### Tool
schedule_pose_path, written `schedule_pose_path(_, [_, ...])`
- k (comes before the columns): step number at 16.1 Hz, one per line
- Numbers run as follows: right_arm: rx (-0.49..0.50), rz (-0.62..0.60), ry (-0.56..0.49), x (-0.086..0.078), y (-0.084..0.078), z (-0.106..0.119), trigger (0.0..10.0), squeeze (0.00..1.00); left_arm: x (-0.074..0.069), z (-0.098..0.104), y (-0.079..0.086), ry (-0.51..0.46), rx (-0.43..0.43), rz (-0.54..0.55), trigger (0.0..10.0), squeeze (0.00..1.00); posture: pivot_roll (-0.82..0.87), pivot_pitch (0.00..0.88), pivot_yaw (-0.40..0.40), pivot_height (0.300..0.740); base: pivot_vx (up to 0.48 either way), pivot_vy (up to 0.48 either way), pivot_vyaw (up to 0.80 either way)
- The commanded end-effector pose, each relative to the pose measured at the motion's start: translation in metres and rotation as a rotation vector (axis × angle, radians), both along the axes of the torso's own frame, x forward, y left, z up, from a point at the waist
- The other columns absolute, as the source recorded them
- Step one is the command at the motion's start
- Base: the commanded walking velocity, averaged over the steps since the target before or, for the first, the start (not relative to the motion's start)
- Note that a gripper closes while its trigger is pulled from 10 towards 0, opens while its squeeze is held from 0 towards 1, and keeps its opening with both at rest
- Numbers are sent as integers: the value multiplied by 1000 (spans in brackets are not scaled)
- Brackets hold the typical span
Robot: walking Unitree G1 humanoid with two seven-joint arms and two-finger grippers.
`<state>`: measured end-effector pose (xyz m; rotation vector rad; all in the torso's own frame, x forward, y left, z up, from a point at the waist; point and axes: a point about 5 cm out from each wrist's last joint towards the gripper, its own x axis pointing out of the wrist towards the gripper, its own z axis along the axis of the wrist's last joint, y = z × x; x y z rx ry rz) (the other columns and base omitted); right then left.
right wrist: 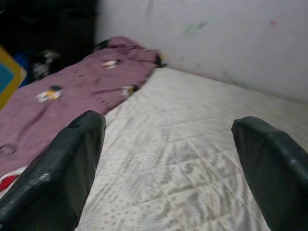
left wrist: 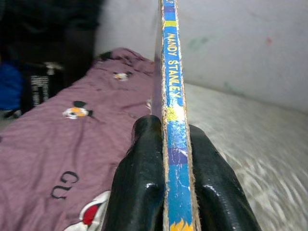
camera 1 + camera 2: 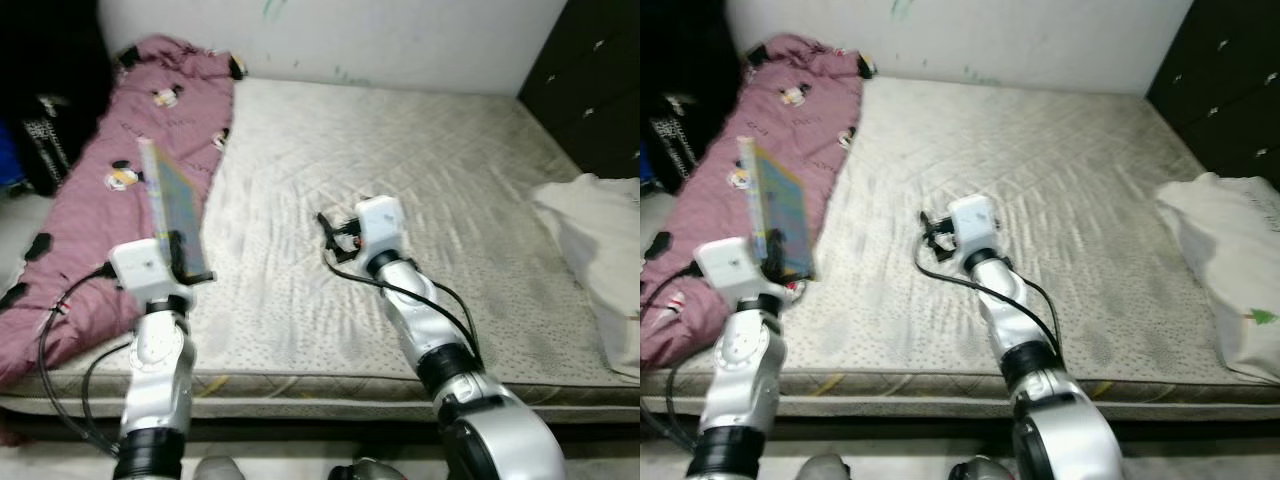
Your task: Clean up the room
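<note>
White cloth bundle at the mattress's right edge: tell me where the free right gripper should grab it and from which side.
Grip the raised, crumpled upper fold of the white cloth bundle, coming from above and from its left. The right gripper hovers open over the mattress on that side, and the soft heap offers bunched fabric there.

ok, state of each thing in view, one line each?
book: upright on edge, held off the bed by the left gripper
left gripper: shut on the book's spine
right gripper: open, holding nothing, above the mattress
blanket: pink, spread rumpled along the mattress's left side
mattress: bare, no sheet
white cloth: crumpled heap at the right edge
</note>
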<state>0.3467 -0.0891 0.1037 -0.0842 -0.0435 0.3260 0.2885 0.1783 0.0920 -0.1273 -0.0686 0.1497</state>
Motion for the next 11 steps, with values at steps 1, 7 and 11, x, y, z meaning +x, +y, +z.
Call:
schedule_pose_path(1, [18, -60, -7, -1, -12, 1, 10000, 0, 8, 10, -12, -29, 15, -65, 10000, 0, 0, 0, 22, 740, 0, 0, 0])
schedule_pose_path(7, [18, -126, -39, -19, -27, -7, 10000, 0, 17, 3, -48, 30, 51, -168, 10000, 0, -56, 0, 63, 740, 0, 0, 0])
schedule_pose_path(11, [74, -174, -8, -18, -26, -7, 10000, 0, 11, -1, -39, 35, 42, -146, 10000, 0, -17, 0, 40, 740, 0, 0, 0])
